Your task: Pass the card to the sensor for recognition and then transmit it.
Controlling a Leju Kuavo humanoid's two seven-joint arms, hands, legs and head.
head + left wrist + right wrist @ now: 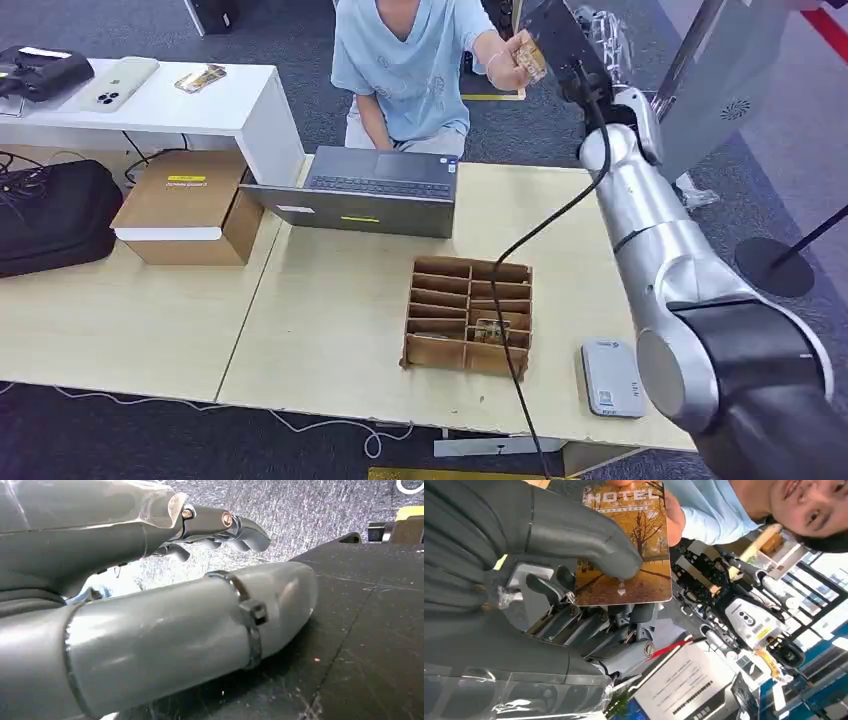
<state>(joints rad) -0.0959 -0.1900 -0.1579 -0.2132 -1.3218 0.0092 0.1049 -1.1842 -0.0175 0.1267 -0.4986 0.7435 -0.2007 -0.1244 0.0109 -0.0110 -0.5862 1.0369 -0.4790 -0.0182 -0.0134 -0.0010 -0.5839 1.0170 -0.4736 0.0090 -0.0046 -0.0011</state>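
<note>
Pinched under our right robot hand (574, 580) thumb, the card (629, 545) was raised beyond the counter (330, 320), where a person's hand (512, 62) also gripped it. We saw our left robot hand (200, 605) released.

The card (634, 540) looks glossy and printed. The right hand (574, 580) and left hand (165, 625) have smooth matt grey plastic covers. The bench (330, 300) is pale wood-look laminate; the divider tray (468, 315) is brown corrugated cardboard.
</note>
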